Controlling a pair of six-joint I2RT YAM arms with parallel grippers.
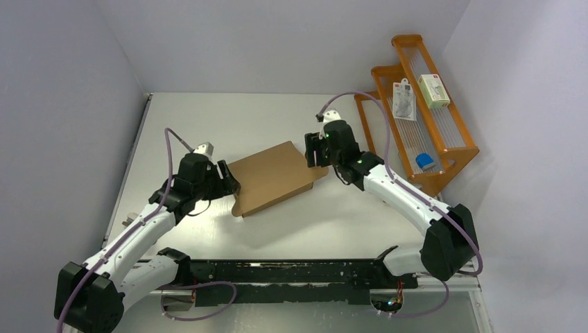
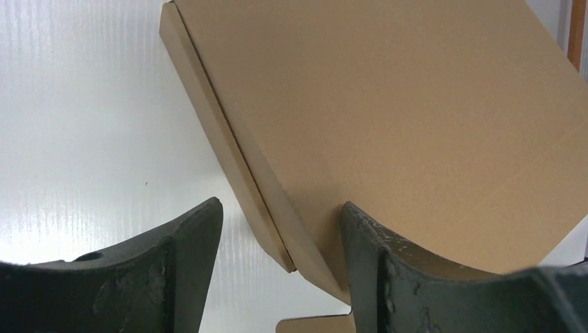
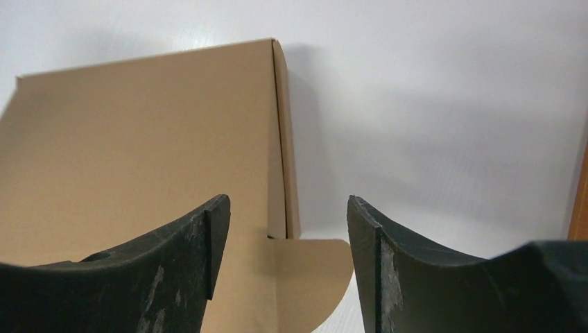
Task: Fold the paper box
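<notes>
The paper box [image 1: 277,177] is a not yet fully closed, shallow brown cardboard mailer lying at a slant in the middle of the table. My left gripper [image 1: 229,182] is at its left corner. In the left wrist view the box [image 2: 388,118] fills the upper right, and its near corner sits between the open jaws of the left gripper [image 2: 281,232]. A small tab [image 2: 315,324] pokes out below. My right gripper [image 1: 315,156] is at the box's right corner. In the right wrist view the right gripper [image 3: 288,236] is open over a rounded flap [image 3: 312,277] that sticks out beside the box [image 3: 139,139].
An orange wire-fronted rack [image 1: 454,149] stands at the back right with small white packages [image 1: 404,99] and a blue item [image 1: 424,161] on it. Walls close in the table on the left, back and right. A black rail [image 1: 291,272] runs along the near edge.
</notes>
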